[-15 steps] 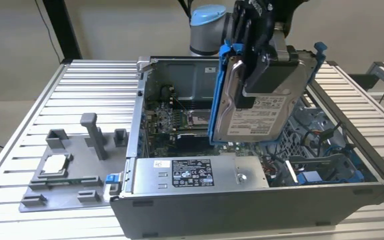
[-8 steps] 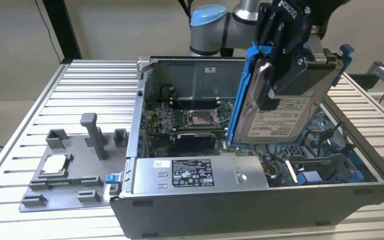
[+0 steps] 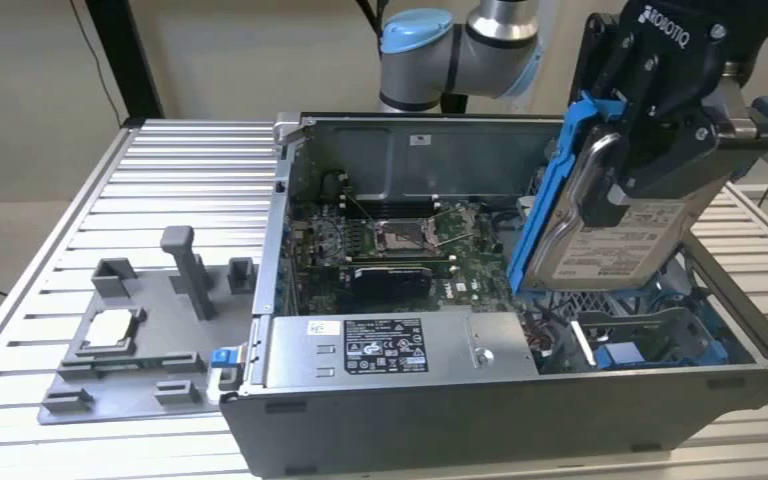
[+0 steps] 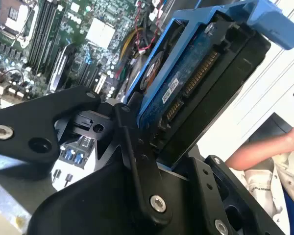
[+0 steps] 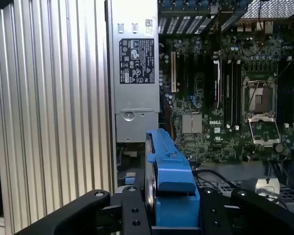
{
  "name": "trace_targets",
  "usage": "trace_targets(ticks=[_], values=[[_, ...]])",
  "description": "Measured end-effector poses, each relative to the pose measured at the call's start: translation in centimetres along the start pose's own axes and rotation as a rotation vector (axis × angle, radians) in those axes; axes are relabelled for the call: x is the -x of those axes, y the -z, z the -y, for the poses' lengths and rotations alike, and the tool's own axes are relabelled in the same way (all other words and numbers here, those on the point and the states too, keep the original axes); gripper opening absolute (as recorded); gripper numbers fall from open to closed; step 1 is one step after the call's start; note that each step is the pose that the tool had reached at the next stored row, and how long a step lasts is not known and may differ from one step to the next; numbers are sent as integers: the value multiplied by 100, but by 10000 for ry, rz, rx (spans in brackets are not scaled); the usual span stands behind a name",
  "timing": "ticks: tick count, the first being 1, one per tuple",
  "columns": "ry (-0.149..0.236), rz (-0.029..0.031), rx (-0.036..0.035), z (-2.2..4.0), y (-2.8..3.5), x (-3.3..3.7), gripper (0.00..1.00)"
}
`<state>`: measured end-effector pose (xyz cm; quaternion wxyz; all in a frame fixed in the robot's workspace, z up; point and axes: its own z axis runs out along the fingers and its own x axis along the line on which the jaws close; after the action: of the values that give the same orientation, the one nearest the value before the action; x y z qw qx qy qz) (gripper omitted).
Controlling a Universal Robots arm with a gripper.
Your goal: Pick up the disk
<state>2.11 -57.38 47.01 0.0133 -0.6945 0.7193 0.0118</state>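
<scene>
The disk (image 3: 620,245), a silver-grey drive with a white label in a blue carrier bracket (image 3: 554,190), hangs tilted above the open computer case's drive bay at the exterior view's right. My gripper (image 3: 635,185) is shut on it, its black fingers (image 3: 607,190) clamped across the upper part. In the second wrist view the disk (image 4: 201,83) shows its blue circuit board and connector side between the black finger links. In the first wrist view the blue carrier edge of the disk (image 5: 170,188) stands between the gripper's links, over the case interior.
The open computer case (image 3: 491,425) holds a grey power-supply box (image 3: 384,345) and a motherboard (image 3: 398,240). A grey fixture plate (image 3: 144,385) with a silver processor chip (image 3: 107,328) lies on the slatted table (image 3: 184,180). A person's hand (image 4: 259,152) is nearby.
</scene>
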Motion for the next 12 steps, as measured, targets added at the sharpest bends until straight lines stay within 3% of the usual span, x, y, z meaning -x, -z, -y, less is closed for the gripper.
trace_targets(ticks=[12], values=[[0, -1, 14, 512, -30, -41, 0]])
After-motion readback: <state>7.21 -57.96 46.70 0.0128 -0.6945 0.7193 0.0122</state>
